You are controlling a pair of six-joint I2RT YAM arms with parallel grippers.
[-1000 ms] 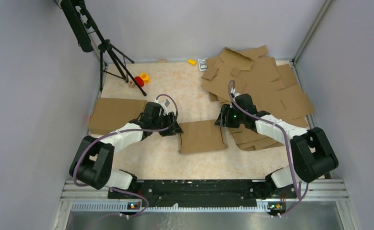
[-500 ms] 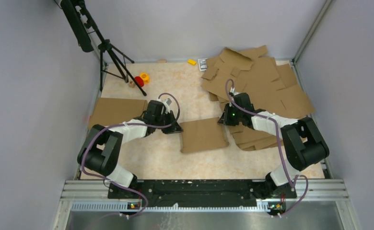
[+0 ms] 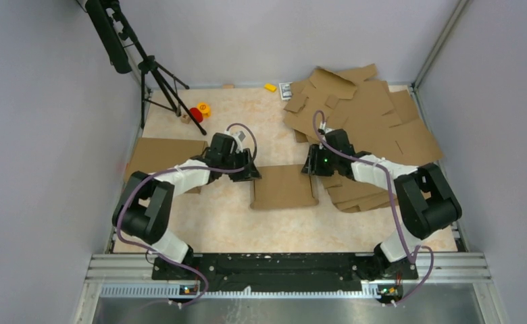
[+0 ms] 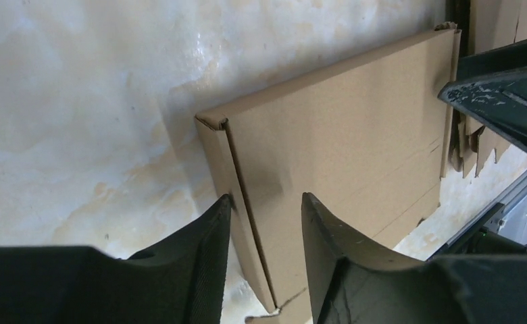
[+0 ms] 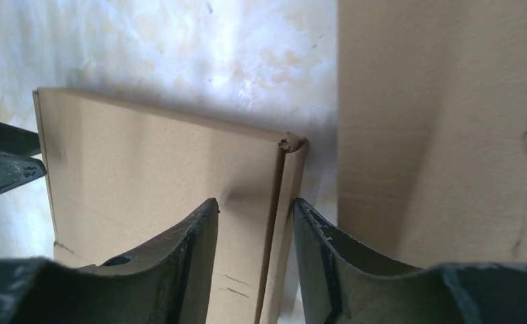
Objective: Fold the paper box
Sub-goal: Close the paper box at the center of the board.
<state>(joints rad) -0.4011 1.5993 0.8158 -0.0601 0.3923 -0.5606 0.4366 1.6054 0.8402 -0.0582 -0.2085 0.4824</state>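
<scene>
The paper box is a flat brown cardboard rectangle lying closed in the middle of the table. My left gripper is at its left edge and my right gripper at its right edge. In the left wrist view the left gripper is open, and the folded side wall of the paper box runs between its fingers. In the right wrist view the right gripper is open too, straddling the right side wall of the paper box. Neither pair of jaws pinches the cardboard.
A heap of flat cardboard blanks fills the back right and reaches under the right arm. Another cardboard sheet lies at the left. A black tripod, a red piece and yellow pieces stand at the back left.
My left gripper has moved slightly toward the far end. The box has shifted slightly away from the arm bases and lies squarer.
</scene>
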